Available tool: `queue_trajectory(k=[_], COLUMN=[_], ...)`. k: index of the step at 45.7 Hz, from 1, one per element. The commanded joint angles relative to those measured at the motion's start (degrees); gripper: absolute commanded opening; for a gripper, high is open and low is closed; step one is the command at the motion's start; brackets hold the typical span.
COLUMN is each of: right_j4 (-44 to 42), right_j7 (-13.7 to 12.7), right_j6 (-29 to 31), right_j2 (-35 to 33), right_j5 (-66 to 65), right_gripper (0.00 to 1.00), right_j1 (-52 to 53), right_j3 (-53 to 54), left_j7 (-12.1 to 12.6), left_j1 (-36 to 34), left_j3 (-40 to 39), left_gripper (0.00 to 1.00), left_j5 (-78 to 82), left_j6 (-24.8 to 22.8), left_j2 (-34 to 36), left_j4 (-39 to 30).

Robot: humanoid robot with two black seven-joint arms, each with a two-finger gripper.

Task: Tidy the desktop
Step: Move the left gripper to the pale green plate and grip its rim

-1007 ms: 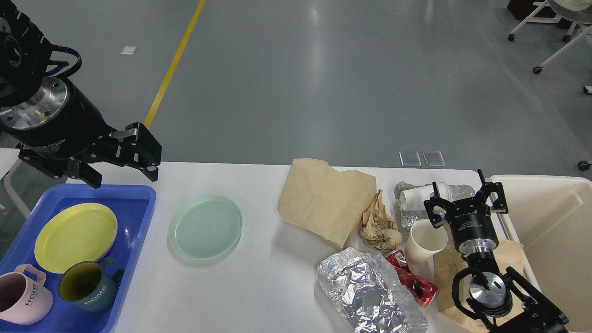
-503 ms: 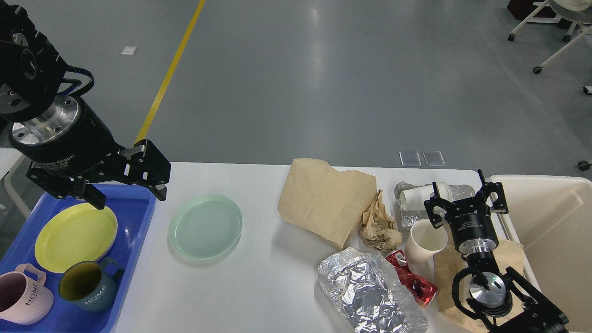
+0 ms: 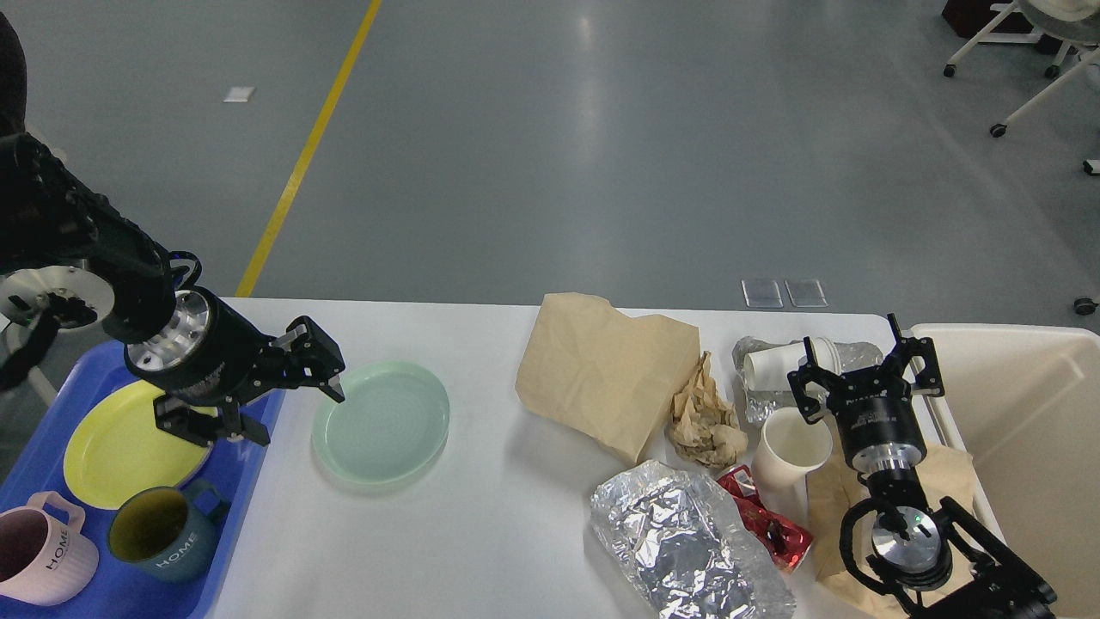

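The desktop (image 3: 481, 533) fills the lower view, a wide white top running from the blue tray (image 3: 258, 430) at the left to the beige bin (image 3: 1023, 413) at the right, with rubbish crowded at its right end and a single dish near the left. Across the last second my left arm has come down and turned: it was riding high above the tray's far corner, and now the left gripper (image 3: 290, 402) sits low at the tray's right wall, fingers spread wide, the upper finger (image 3: 322, 365) at the left rim of the green plate (image 3: 381, 421) (whether it touches, I cannot tell). I read this as the approach to grip the plate and carry it into the tray beside the yellow plate (image 3: 129, 443).

The right gripper (image 3: 864, 374) has not moved; its fingers stay spread above the paper cup (image 3: 791, 451), holding nothing. The brown bag (image 3: 601, 370), foil (image 3: 687, 542) and crumpled paper (image 3: 705, 417) lie untouched.
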Motion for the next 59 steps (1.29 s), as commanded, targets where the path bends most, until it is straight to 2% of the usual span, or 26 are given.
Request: queue_trajectory(k=[1,4,6,10,13,17,20,25,31,47,55,59], right_j4=[0.0,0.0,0.0,0.0,0.0,0.0,0.0,0.0,0.0,0.0,0.0,0.0], right_j7=[0.0,0.0,0.0,0.0,0.0,0.0,0.1,0.0,0.0,0.0,0.0,0.0], right_j6=[0.0,0.0,0.0,0.0,0.0,0.0,0.0,0.0,0.0,0.0,0.0,0.0], right_j2=[0.0,0.0,0.0,0.0,0.0,0.0,0.0,0.0,0.0,0.0,0.0,0.0], right_j5=[0.0,0.0,0.0,0.0,0.0,0.0,0.0,0.0,0.0,0.0,0.0,0.0], right_gripper=[1.0,1.0,1.0,1.0,1.0,1.0,1.0,1.0,1.0,1.0,1.0,1.0], right_j1=[0.0,0.0,0.0,0.0,0.0,0.0,0.0,0.0,0.0,0.0,0.0,0.0], right_j3=[0.0,0.0,0.0,0.0,0.0,0.0,0.0,0.0,0.0,0.0,0.0,0.0], left_j7=[0.3,1.1,2.7,8.5,12.8,16.2,15.8,16.0,15.7,16.1,16.0,15.9], left_j1=[9.6,13.2,14.7,19.2,24.1,29.2,31.3,32.9,37.5,46.7,46.7,46.7], left_j3=[-2.4,-5.4,-7.7,-14.7,-20.3,-25.2,-26.2,-25.9,-26.9,-33.5,-33.6,-33.6], left_gripper=[0.83,0.83,0.83,0.83,0.83,0.85,0.9,0.95,0.96,0.95,0.83,0.7], left_j5=[-7.8,-8.6,-8.7,-8.7,-8.7,-8.1,-8.0,-6.5,-5.4,-4.8,-4.8,-4.7], left_j6=[9.9,13.0,14.3,16.8,21.1,27.8,30.0,28.3,26.9,27.6,27.6,27.7], left_j2=[1.0,2.3,4.0,8.2,10.3,10.9,10.9,11.3,10.8,8.0,6.8,6.8], left_j4=[2.9,4.1,4.7,7.5,9.9,12.4,13.5,17.0,23.1,31.9,32.0,32.1])
